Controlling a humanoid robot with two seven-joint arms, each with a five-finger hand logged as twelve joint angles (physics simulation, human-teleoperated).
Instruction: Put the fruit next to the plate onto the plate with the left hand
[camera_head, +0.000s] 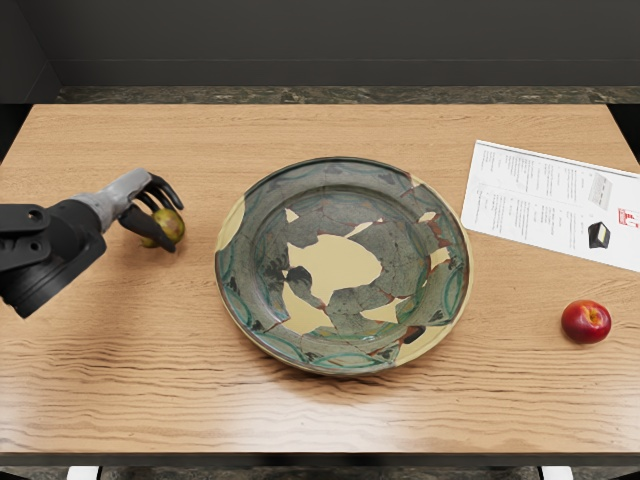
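Plate (232, 290) is seen bare; nothing is placed on it yet. Yellow-green fruit (170, 227) is gripped just left of it, with left hand (146, 204) fingers curled around it. Lift, carry and release are judged outstanding.

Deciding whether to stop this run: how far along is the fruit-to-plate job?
Done: the left hand is at the yellow-green fruit, left of the plate. In hand: its fingers curl around the fruit; whether it is lifted, I cannot tell. Left: carry it over and set it on the plate, which holds no fruit. The red apple sits far right.
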